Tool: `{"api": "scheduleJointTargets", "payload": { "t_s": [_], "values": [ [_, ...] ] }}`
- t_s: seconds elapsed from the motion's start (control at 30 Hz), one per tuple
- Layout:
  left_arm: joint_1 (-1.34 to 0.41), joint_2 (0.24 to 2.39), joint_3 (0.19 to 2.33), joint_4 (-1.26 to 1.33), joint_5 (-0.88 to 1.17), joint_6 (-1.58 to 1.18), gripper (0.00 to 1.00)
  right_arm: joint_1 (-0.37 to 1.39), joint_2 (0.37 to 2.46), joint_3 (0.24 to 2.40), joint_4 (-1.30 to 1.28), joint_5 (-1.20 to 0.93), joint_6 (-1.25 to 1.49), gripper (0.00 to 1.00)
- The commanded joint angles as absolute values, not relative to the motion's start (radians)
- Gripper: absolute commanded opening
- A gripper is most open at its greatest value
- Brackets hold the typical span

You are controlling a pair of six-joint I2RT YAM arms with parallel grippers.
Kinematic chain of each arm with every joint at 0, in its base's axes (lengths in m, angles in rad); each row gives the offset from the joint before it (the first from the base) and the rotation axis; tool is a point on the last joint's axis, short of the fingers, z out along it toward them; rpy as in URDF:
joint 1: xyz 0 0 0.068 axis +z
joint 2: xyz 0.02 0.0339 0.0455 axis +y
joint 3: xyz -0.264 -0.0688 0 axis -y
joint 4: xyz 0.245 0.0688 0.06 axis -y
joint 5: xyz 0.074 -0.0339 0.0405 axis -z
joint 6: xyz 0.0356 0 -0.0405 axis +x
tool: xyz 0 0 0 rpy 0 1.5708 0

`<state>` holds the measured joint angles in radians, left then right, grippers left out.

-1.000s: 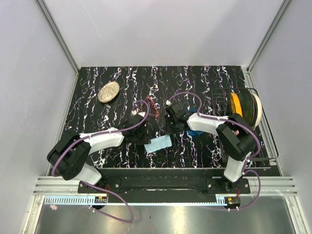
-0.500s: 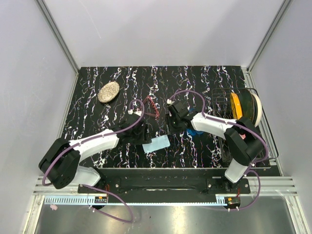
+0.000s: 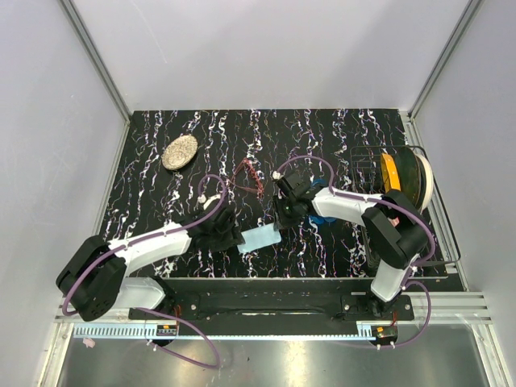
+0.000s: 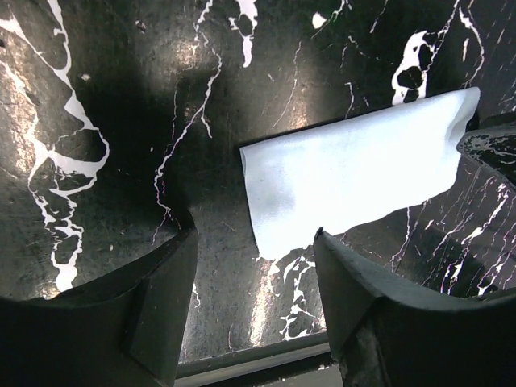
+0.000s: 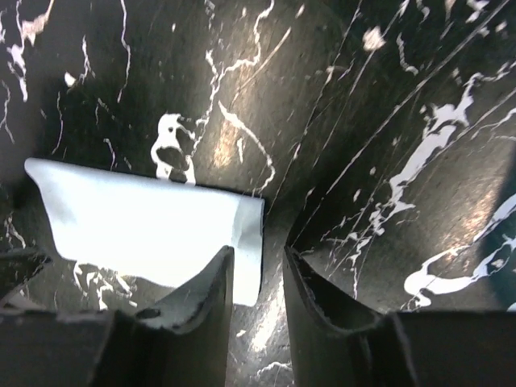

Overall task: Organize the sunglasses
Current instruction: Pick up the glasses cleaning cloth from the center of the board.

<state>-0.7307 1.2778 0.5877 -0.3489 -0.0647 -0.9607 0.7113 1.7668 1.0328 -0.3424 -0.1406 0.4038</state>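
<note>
The sunglasses [image 3: 247, 176], a thin red wire frame, lie on the black marbled table just beyond both grippers. A light blue cloth [image 3: 260, 239] lies flat between the grippers. My left gripper [image 3: 229, 234] is open and empty at the cloth's left edge; in the left wrist view the cloth [image 4: 355, 169] lies ahead of the left gripper [image 4: 254, 242]. My right gripper [image 3: 282, 215] hovers at the cloth's right end. In the right wrist view the right gripper [image 5: 256, 254] has a narrow gap over the cloth's edge [image 5: 145, 234]. The blue case [image 3: 326, 218] is mostly hidden under the right arm.
A speckled beige oval object [image 3: 179, 151] lies at the back left. A wire rack [image 3: 379, 173] holding orange and white discs stands at the right edge. The table's near edge rail [image 4: 242, 367] runs just behind the left fingers.
My left gripper has pulled back toward the near edge and now sits lower left of the cloth, uncovering the sunglasses. My right gripper has shifted slightly toward the cloth.
</note>
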Motion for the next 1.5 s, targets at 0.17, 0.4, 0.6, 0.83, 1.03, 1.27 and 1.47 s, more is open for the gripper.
{"api": "scheduleJointTargets", "payload": {
  "t_s": [0.17, 0.4, 0.6, 0.83, 1.03, 1.27, 1.47],
  "values": [
    [-0.736, 1.262, 0.574, -0.305, -0.089, -1.025, 0.63, 0.727, 1.804, 1.028, -0.342, -0.222, 0.382, 0.31],
    [-0.736, 1.281, 0.580, -0.301, -0.086, -1.023, 0.63, 0.727, 1.810, 1.026, -0.348, -0.227, 0.388, 0.17],
    [-0.738, 1.308, 0.581, -0.287, -0.072, -1.020, 0.63, 0.727, 1.815, 1.028, -0.348, -0.210, 0.397, 0.07],
    [-0.739, 1.342, 0.575, -0.264, -0.057, -1.022, 0.58, 0.727, 1.802, 1.034, -0.345, -0.204, 0.408, 0.00],
    [-0.744, 1.377, 0.577, -0.264, -0.054, -1.031, 0.51, 0.727, 1.786, 1.042, -0.344, -0.206, 0.419, 0.00],
    [-0.750, 1.410, 0.584, -0.264, -0.061, -1.032, 0.38, 0.727, 1.784, 1.034, -0.334, -0.213, 0.426, 0.00],
    [-0.752, 1.408, 0.584, -0.284, -0.083, -1.031, 0.33, 0.727, 1.781, 1.031, -0.334, -0.218, 0.430, 0.00]
  ]
}}
